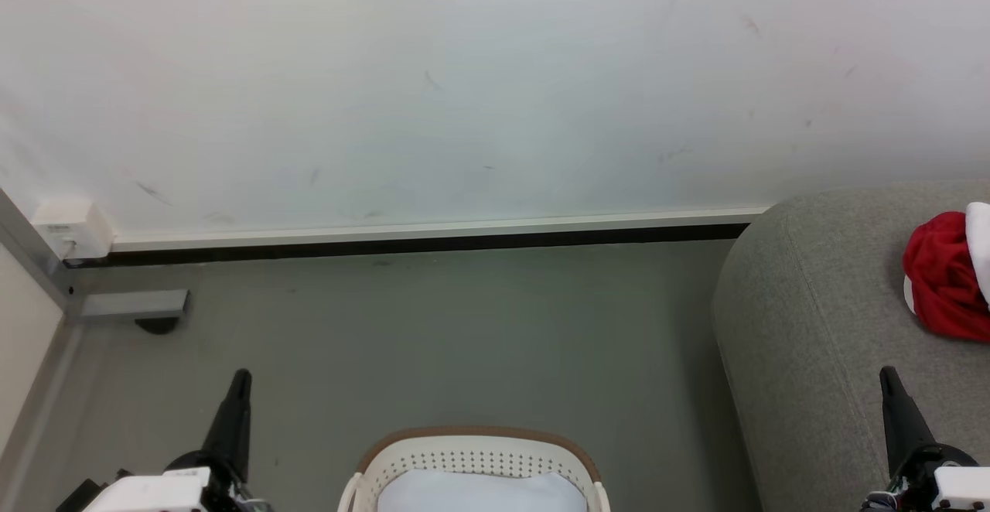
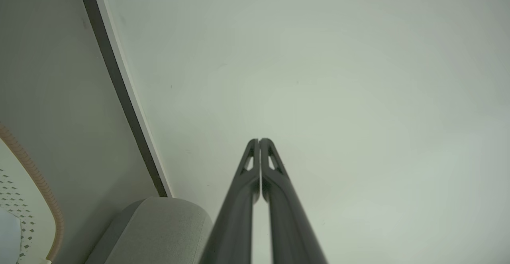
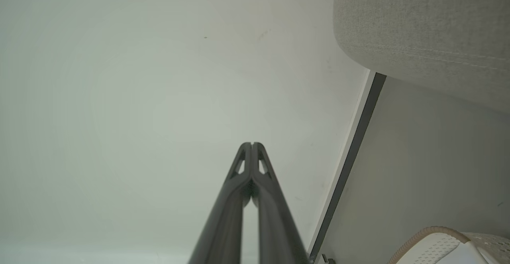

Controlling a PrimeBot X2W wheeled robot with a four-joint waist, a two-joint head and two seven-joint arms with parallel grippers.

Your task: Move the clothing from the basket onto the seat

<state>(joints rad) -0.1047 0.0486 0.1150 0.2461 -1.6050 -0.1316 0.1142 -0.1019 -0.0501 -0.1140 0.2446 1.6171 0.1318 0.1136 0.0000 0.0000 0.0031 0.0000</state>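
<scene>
Both claws closed with nothing in them, red clothing on the sofa at the right.

A bright red soft fabric garment with a white panel lies bunched on top of the large grey woven-fabric sofa, at the far right of the scene and well apart from the cream-white perforated plastic laundry basket with a brown rim band. The laundry basket stands on the grey floor at the near centre, left of the sofa's thick rounded edge, and a pale white surface shows inside it. The left gripper hangs over the floor left of the laundry basket, its two long dark fingers pressed together tip to tip. The right gripper hangs over the sofa, near the garment but not touching it, fingers likewise together. Beyond them, a white wall meets the floor along a dark skirting strip.
</scene>
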